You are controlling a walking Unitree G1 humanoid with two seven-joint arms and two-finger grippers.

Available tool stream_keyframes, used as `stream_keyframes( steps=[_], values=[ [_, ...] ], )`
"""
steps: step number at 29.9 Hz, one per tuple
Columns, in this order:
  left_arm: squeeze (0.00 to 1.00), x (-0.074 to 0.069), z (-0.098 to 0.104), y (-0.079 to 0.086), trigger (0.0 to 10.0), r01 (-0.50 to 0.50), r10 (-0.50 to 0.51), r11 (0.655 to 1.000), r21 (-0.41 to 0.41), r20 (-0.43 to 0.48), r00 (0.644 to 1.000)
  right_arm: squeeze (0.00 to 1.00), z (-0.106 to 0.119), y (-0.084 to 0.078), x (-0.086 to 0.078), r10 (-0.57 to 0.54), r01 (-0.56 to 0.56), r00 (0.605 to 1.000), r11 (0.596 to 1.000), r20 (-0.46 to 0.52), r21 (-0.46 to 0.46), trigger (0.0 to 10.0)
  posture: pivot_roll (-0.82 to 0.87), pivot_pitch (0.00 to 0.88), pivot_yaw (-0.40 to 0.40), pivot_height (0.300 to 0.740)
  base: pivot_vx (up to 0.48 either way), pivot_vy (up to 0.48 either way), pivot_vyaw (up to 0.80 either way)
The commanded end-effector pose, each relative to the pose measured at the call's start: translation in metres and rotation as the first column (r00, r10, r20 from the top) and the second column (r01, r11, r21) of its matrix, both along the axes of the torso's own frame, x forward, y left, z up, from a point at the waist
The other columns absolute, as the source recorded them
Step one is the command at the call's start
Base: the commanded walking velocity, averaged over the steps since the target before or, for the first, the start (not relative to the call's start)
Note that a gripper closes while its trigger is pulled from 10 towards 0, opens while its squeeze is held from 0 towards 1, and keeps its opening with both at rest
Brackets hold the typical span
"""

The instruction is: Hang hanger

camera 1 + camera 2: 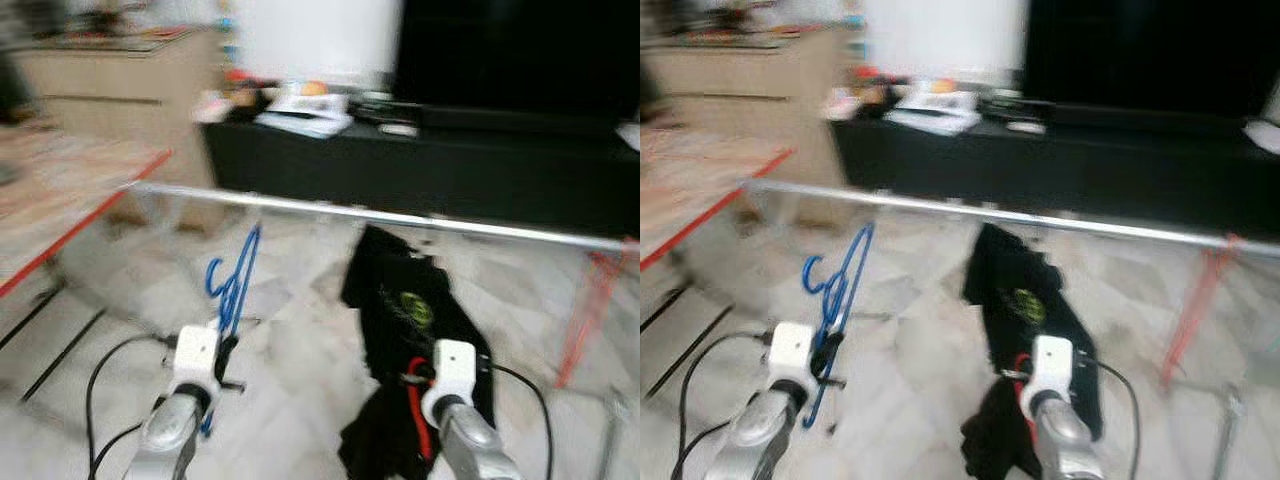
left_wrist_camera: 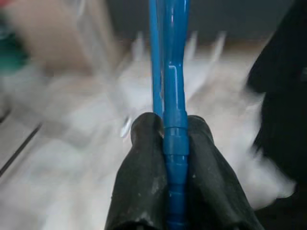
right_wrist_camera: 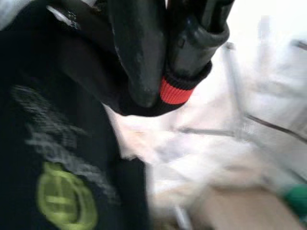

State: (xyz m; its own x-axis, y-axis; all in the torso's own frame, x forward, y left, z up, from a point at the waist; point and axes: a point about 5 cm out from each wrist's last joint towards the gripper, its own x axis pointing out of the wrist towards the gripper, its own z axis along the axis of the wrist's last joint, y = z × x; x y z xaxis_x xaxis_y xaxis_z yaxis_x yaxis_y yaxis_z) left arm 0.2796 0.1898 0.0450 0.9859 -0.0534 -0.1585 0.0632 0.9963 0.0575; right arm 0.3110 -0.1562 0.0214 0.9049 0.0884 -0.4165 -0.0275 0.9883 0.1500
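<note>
Frames blurred, camera likely in motion. Left gripper (image 2: pixel 175 143) is clenched on a blue hanger (image 1: pixel 235 275): the wrist view shows the blue bar pinched between both black fingers (image 2: pixel 141 177). The hanger stands roughly upright above the left arm, hook (image 1: pixel 213 277) at about mid-height on its left side, top end just below the rail.

Metal rail (image 1: pixel 400 217) runs across the scene in front of both arms, slanting slightly down to the right, with a red-orange hanger at its right end.

Right gripper (image 3: pixel 163 72) is clamped on a black garment (image 1: pixel 405 300) with a yellow-green logo (image 1: pixel 417 310). The garment hangs just under the rail, top edge close to it; contact with the rail can't be told. A red piece (image 1: pixel 415 400) sits near the right wrist, what it is unclear.

Behind: a black low cabinet (image 1: pixel 420 170) with papers (image 1: pixel 305 112) on top, and a pale wood unit (image 1: pixel 120 85) on the left. Marble-look floor (image 1: pixel 300 360). Black cables (image 1: pixel 100 375) trail off both arms.
</note>
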Motion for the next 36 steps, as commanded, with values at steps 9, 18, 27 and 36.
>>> stream_keyframes(
  steps=[9,18,27,36],
  values=[
    [0.0,0.003,0.002,-0.002,10.0,0.011,-0.011,1.0,-0.012,0.0,1.0,0.0,-0.001,0.002,-0.001,-0.003,0.003,1.0,1.0,0.002,0.002,10.0,0.0,0.025,0.054,0.74,-0.261,0.0,0.0],
    [0.0,0.003,0.002,-0.002,10.0,0.015,-0.015,1.0,-0.013,-0.001,1.0,0.0,0.0,-0.001,0.001,-0.032,0.032,0.999,0.999,-0.002,0.004,10.0,0.0,0.024,0.052,0.74,-0.26,0.0,0.0],
    [0.0,0.002,0.002,-0.002,10.0,0.011,-0.011,1.0,-0.015,-0.003,1.0,0.0,-0.001,-0.003,0.001,-0.038,0.038,0.999,0.999,-0.022,-0.011,10.0,0.0,0.031,0.046,0.74,-0.262,0.0,-0.54],
    [0.0,0.006,0.005,-0.007,10.0,0.077,-0.077,0.997,0.002,-0.033,0.996,0.0,0.006,-0.004,0.01,-0.037,0.036,0.999,0.999,-0.017,-0.024,10.0,0.01,0.035,0.042,0.74,-0.087,0.0,-0.05]
  ],
)
